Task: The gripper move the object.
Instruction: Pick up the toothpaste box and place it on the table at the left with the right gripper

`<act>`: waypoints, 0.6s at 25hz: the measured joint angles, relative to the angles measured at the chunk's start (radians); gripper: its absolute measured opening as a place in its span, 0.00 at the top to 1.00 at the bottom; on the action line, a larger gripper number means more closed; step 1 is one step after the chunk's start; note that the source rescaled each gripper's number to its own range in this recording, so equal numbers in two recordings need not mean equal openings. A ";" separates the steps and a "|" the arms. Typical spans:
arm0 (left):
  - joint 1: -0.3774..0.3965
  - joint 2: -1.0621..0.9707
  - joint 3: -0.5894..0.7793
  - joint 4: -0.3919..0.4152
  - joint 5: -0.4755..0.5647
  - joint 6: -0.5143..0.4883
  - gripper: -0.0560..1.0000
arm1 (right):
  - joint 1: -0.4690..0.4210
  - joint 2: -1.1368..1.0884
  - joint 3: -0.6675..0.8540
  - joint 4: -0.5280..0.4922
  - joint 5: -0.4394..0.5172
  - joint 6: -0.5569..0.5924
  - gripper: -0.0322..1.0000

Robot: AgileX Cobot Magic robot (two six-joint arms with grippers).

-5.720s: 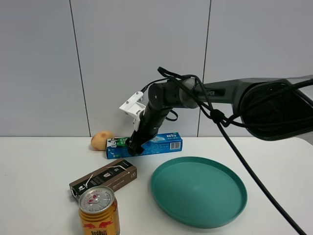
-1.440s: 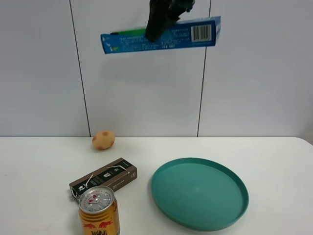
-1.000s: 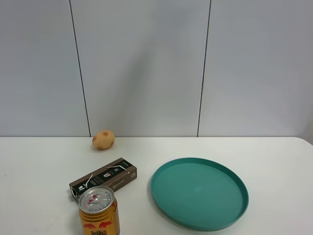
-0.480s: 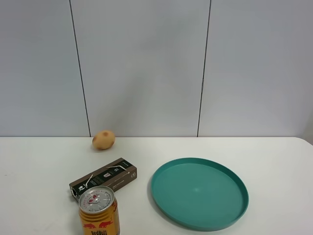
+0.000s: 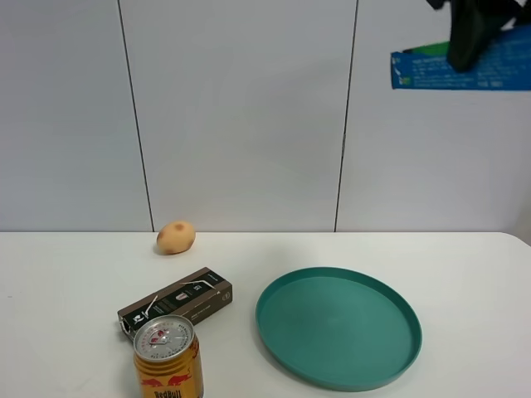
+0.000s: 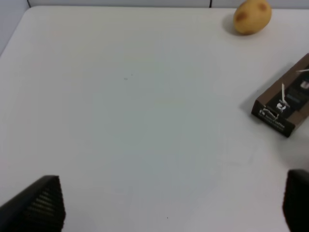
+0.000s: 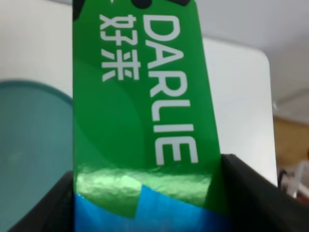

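Gripping DARLIE carton (image 5: 423,70) level in shut right gripper (image 5: 469,37), high over table's (image 5: 473,274) right side. Nothing but bare floor in teal plate (image 5: 278,332). Left of it: brown box (image 5: 176,303), Red Bull can (image 5: 168,361), potato (image 5: 175,236) by back wall. Open tabletop right of plate.

The plate (image 5: 335,271) lay on the surface (image 5: 75,290) toward the front right. Left of it, near but apart, lay the short box (image 5: 176,303), with the can (image 5: 168,361) standing just in front of it. The potato (image 5: 175,237) sat behind the short box, close to the wall (image 5: 241,116). High over the right side of the surface, well above the plate, the carton (image 5: 423,73) hung lengthwise and roughly level, clamped in the right tool (image 5: 465,50).
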 joint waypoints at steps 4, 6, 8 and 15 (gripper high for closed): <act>0.000 0.000 0.000 0.000 0.000 0.000 0.00 | 0.000 -0.111 0.179 -0.010 -0.006 0.093 0.97; 0.000 0.000 0.000 0.000 0.000 0.000 0.00 | 0.000 -0.156 0.248 -0.013 -0.026 0.123 0.97; 0.000 0.000 0.000 0.000 0.000 0.000 0.00 | -0.010 -0.201 0.312 -0.012 -0.060 0.154 0.97; 0.000 0.000 0.000 0.000 0.000 0.000 0.00 | -0.249 -0.269 0.506 -0.002 -0.196 0.189 0.97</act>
